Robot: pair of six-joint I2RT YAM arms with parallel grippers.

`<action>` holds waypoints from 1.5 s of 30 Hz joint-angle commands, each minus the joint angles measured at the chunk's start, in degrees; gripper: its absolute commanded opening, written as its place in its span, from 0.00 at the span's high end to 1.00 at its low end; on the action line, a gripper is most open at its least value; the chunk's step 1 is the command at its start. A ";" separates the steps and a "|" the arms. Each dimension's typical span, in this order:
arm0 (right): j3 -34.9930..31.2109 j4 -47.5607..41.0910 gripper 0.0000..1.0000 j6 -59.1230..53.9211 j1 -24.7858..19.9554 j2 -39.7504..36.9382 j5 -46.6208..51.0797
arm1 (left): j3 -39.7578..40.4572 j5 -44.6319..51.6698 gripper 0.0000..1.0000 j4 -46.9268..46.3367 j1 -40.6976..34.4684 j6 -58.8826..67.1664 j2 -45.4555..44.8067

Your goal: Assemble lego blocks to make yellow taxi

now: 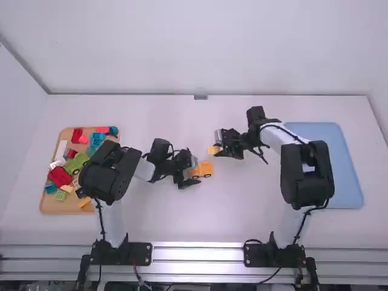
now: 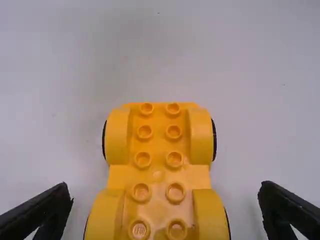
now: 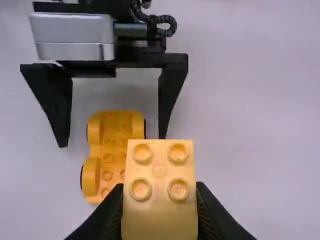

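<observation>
The left end effector has its fingers spread wide, one on either side of the yellow wheeled lego base, with a gap at each flank. That base lies on the surface near its middle. The right end effector is clamped on a yellow lego block near the base. There is one wheeled base, with ten studs showing in the left wrist view, and one held block, with four. The base is deep orange-yellow with rounded fenders and black tyres; the block is paler and boxy.
</observation>
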 commanded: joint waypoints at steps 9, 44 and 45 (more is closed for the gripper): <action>-7.63 11.93 0.96 14.82 4.72 -1.73 0.72 | -0.11 -2.05 0.34 -0.02 -0.46 0.24 0.35; -13.75 23.30 0.94 24.83 3.04 -1.31 -0.15 | 14.32 7.61 0.25 -16.31 0.24 14.16 6.93; -13.75 23.17 0.94 24.85 2.40 -1.31 -0.26 | 14.32 7.45 0.26 -15.58 0.33 12.57 6.99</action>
